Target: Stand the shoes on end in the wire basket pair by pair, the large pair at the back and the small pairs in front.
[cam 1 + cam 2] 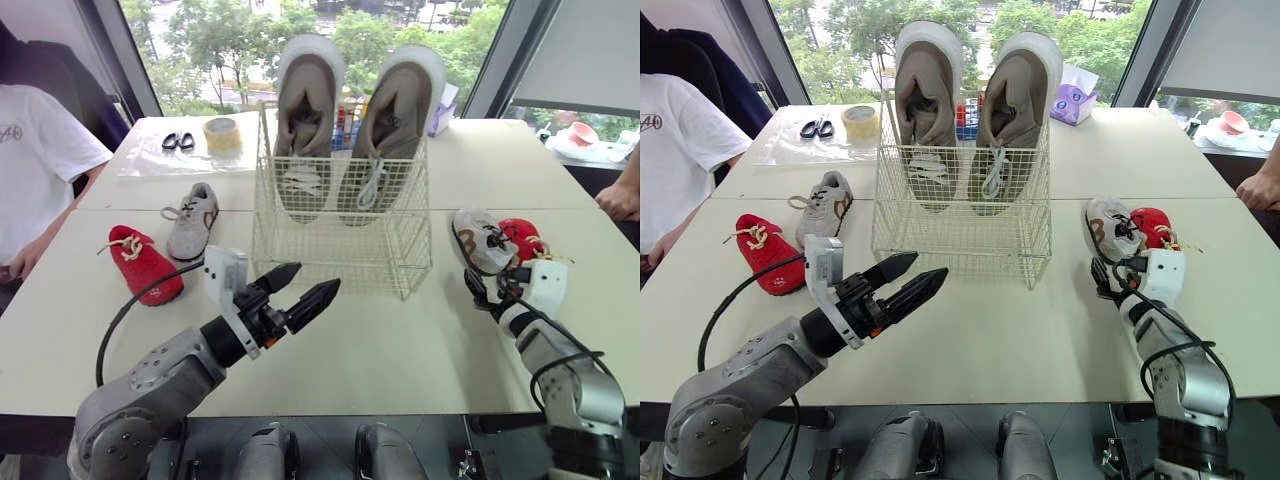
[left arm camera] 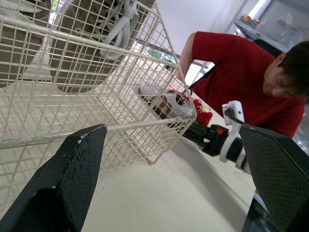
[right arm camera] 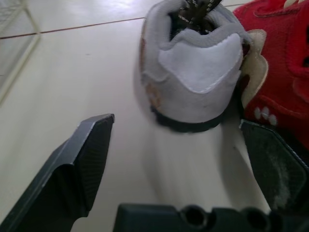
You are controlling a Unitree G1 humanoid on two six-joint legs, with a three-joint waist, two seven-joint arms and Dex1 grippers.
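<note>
- Basket: your large pair stands on end at its back.
- Left gripper: released, in front of the basket.
- Right gripper: spread wide behind the grey shoe.

I log: cream wire basket, centre frame; large shoes taupe, white soles. Left of centre: red shoe, grey shoe with brown trim. Table off-white.

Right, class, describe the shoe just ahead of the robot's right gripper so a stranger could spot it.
Start at the wire basket. On the robot's right of it, two small shoes lie side by side. It is the grey shoe, nearer the basket, not the red shoe.
</note>
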